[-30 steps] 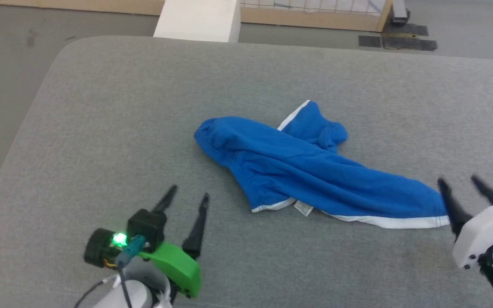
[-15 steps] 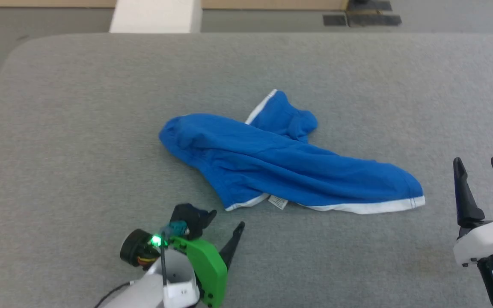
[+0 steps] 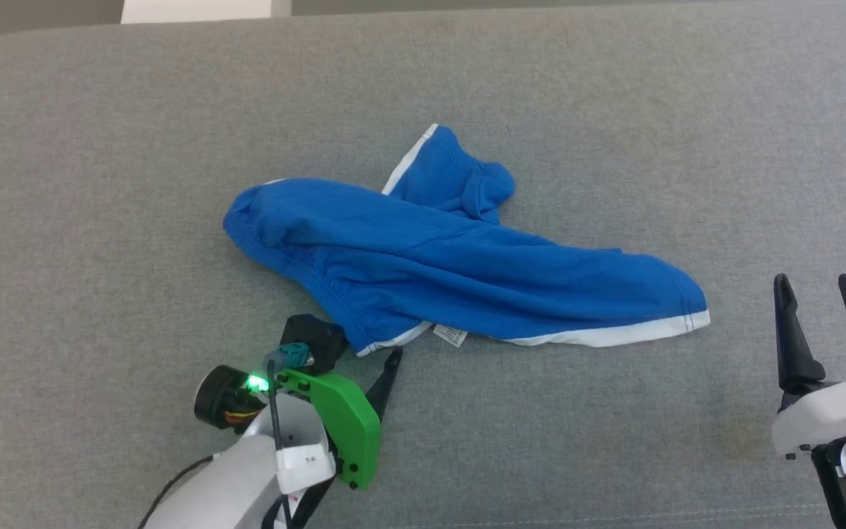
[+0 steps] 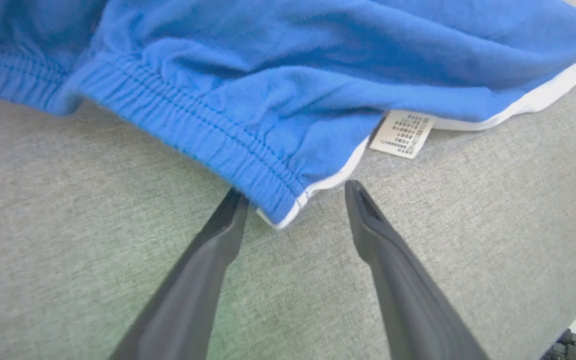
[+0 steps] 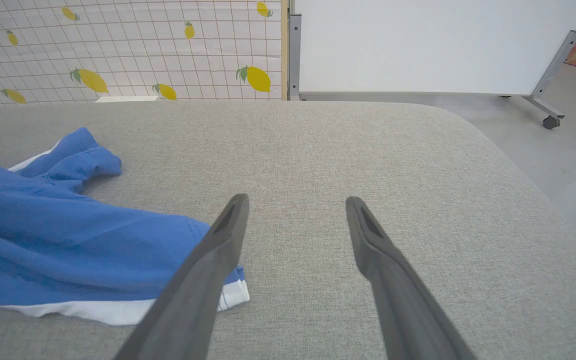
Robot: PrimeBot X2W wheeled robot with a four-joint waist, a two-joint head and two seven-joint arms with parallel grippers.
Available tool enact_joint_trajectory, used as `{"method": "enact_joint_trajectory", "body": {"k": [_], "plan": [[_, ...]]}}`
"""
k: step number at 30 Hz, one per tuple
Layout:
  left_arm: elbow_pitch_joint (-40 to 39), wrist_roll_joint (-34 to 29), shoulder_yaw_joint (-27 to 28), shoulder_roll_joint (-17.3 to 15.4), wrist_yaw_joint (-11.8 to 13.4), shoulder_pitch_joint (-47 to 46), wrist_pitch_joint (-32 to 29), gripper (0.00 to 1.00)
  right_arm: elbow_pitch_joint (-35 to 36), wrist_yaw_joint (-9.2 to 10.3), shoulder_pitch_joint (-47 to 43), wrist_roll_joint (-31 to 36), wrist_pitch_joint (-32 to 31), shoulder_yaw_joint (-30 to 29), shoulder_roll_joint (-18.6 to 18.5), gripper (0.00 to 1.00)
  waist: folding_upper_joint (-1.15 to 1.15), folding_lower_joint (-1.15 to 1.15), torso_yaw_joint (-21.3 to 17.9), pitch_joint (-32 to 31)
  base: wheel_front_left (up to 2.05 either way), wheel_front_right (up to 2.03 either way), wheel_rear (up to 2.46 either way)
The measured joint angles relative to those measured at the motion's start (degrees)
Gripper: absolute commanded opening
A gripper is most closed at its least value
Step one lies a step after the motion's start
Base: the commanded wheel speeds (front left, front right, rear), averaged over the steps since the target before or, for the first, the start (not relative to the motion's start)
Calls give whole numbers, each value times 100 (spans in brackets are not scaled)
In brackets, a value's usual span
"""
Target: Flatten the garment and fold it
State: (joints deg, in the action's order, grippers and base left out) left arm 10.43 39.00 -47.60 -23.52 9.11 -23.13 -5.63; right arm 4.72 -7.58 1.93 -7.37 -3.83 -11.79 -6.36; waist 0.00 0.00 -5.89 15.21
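While the left end effector point(image 4: 294, 189) gapes open at their seven-o'clock waistband corner point(image 4: 278, 210), the limp shorts point(image 3: 467, 272) look easily pinched.

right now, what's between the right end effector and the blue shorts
Nothing but a bare strip of grey surface. The head view shows it between the right end effector and the white-hemmed end of the shorts.

Blue shorts point(image 3: 467, 272), soft matt knit cloth, waistband point(image 4: 193, 132) puckered and ribbed. Grey tabletop point(image 3: 100, 184), coarse woven fabric. Left gripper point(image 4: 294, 188), smooth matt dark plastic fingers.
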Motion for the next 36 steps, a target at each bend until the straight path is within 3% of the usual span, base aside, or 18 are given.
{"method": "enact_joint_trajectory", "body": {"k": [1,2,3,4,12,18,27,36], "plan": [[10,1,-4,14,-7,-12,0,100,-1,0,6,9,2,-3,8,100,0,0,-3,19,0,0,0],[22,12,-12,31,-26,-27,0,47,-2,0,14,24,8,-3,14,100,0,0,-5,41,0,0,0],[31,26,-23,43,-45,-42,0,4,-5,0,21,32,8,-3,20,100,0,0,-4,60,0,0,0],[35,34,-29,49,-57,-50,4,0,-11,0,25,37,8,-3,25,100,0,0,-2,72,0,0,0],[-5,41,-99,-42,-100,58,160,0,-256,0,11,89,-220,71,24,100,0,0,138,-120,0,0,0],[-337,44,-36,-265,35,293,225,0,-430,0,-402,-220,-1233,590,-180,100,0,0,289,-417,0,0,0],[-859,40,-49,-452,155,316,88,0,-550,0,-410,-416,-2107,926,-390,100,0,0,602,-560,0,0,0],[-1051,-22,-146,-479,162,303,-22,0,-1104,0,141,-315,-2205,1099,-647,100,0,0,738,-356,0,0,0]]}}
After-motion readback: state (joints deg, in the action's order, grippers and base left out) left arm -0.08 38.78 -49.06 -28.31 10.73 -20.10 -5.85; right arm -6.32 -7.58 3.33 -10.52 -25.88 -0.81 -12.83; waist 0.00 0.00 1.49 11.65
